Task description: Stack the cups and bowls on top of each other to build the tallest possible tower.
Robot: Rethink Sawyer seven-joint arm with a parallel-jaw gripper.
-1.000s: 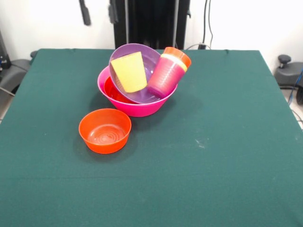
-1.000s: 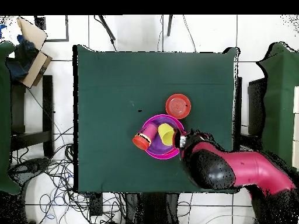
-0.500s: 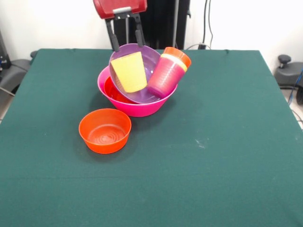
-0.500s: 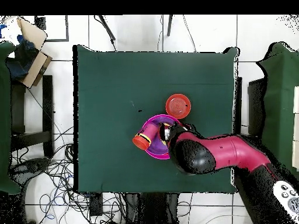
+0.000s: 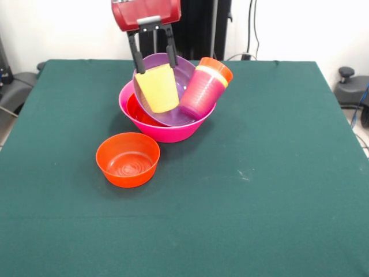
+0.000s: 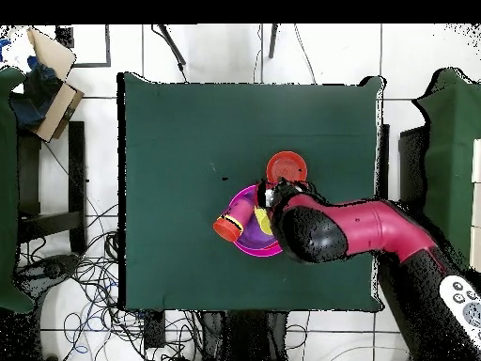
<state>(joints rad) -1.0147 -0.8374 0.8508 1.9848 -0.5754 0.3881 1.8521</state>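
Glossy plastic throughout: light, stiff, likely slippery. My gripper (image 5: 153, 56) hangs with its fingers spread, empty, above the yellow cup (image 5: 157, 88), which leans in the purple bowl (image 5: 180, 77) inside the pink bowl (image 5: 167, 132) on the green surface (image 5: 259, 173). Best hold: across the cup's tapered wall.

pincer (image 5: 155, 59) lowering above yellow cup (image 5: 157, 88)

On the bench (image 5: 277, 190), the tower (image 5: 167, 109) stands far of centre: cups (image 5: 157, 88) lie tilted in nested bowls (image 5: 164, 131). A lone small bowl (image 5: 127, 159) sits near-left of it, just apart. The gripper (image 5: 153, 55) hangs over the tower's near rim
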